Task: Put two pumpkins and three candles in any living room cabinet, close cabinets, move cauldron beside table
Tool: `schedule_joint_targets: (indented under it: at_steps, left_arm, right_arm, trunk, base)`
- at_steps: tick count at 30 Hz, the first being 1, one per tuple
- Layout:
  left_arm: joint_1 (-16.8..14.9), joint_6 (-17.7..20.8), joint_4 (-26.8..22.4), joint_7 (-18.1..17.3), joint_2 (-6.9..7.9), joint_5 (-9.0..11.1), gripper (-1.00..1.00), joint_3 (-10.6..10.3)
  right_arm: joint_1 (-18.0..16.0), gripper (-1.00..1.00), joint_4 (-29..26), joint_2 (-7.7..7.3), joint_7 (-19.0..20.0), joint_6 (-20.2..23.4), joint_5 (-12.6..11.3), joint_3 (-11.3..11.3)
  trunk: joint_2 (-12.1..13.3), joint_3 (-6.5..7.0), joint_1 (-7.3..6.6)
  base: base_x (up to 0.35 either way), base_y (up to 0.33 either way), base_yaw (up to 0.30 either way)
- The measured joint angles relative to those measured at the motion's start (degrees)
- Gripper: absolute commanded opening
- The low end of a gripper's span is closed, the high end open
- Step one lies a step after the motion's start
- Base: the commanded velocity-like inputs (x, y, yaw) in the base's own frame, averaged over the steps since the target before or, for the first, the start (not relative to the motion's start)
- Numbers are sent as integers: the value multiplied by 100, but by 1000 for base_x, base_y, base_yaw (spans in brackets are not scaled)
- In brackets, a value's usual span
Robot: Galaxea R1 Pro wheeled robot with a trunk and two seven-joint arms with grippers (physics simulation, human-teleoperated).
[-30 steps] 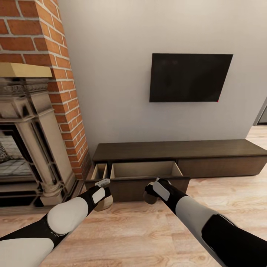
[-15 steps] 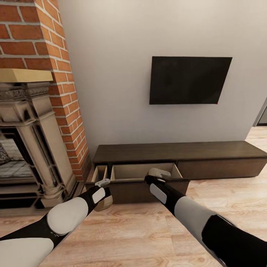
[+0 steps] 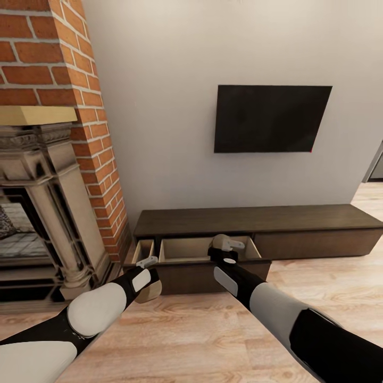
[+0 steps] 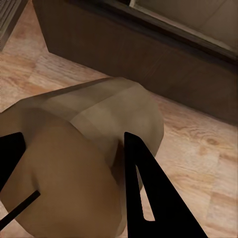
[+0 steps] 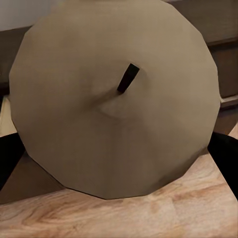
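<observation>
Beige candles fill both end effectors: right end effector (image 3: 226, 246) grips one candle (image 5: 116, 96) above the cabinet's open drawer (image 3: 183, 249); left end effector (image 3: 149, 276) holds another candle (image 4: 84, 163) before the cabinet (image 3: 298, 234); neither stowed yet

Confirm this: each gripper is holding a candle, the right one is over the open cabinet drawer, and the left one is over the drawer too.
One part is wrong. The left gripper holds its candle over the wooden floor, in front of the cabinet, not over the drawer; the head view shows it. The right gripper does hold a candle over the open drawer.
</observation>
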Motion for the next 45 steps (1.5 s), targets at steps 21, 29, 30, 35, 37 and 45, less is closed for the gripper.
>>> schedule_joint_targets:
  at_steps: [21, 29, 30, 35, 37, 45]
  left_arm:
    - [3, 4034, -4150, -179, -248, 653, -100, -1327]
    - [7, 4741, -4042, -212, -211, 1502, -100, -2587]
    - [0, 4749, -3908, -212, -192, 1490, -100, -2611]
    - [-501, 4773, -2233, -251, 83, 1501, -100, -2677]
    - [-658, 4774, -1928, -255, 157, 1491, -100, -2682]
    - [-1316, 4777, -1500, -320, 386, 1494, -100, -2694]
  right_arm:
    - [1, -100, 5, -61, 20, 50, -21, -39]
    - [1, -100, -13, -145, 45, 367, -53, -49]
    - [1, -100, -22, -167, 64, 424, -56, -42]
    - [-4, -100, -59, -250, 734, 1194, -83, -52]
    - [-16, -100, -104, -262, 859, 1464, -62, -57]
    - [-439, -100, -212, -283, 927, 3235, 11, -75]
  trunk:
    - [843, 378, -462]
    - [1165, 520, -637]
    - [1205, 538, -659]
    - [1405, 628, -769]
    - [1485, 665, -813]
    - [1806, 810, -989]
  base:
    - [0, 0, 0]
    - [0, 0, 0]
    - [0, 0, 0]
    - [0, 0, 0]
    - [0, 0, 0]
    - [0, 0, 0]
